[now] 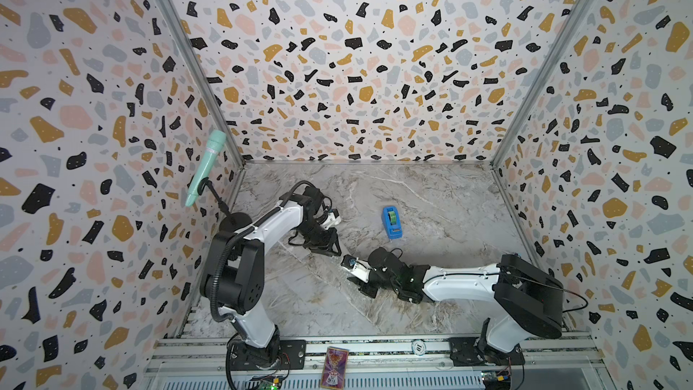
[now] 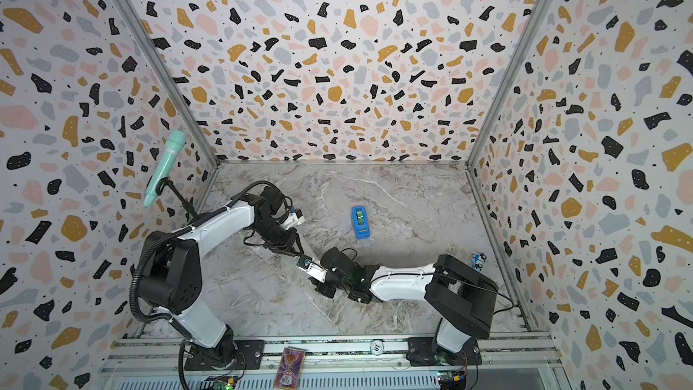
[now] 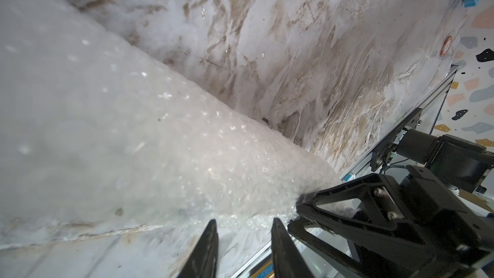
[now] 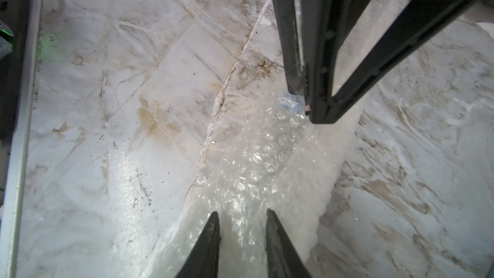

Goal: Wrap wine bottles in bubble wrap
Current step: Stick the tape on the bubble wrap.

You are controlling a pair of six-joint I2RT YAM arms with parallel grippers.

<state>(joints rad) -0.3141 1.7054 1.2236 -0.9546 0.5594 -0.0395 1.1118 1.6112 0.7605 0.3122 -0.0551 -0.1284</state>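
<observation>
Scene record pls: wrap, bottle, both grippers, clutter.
bubble wrap: rolled into a long tube lying on the table
bottle: inside the roll; only its blue mark shows through
left gripper: jaws apart, tips at the roll
right gripper: jaws straddle the roll; grip unclear
tape dispenser: apart from the roll
microphone: on its stand

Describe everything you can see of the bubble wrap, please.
The bubble wrap is clear, glistening plastic covered with small round bubbles. It is rolled into a long, soft bundle lying on the marble table, running from the right tool to the left tool. A faint blue patch shows through it near the left tool. The right tool has a finger on each side of it; whether it squeezes, I cannot tell.
</observation>
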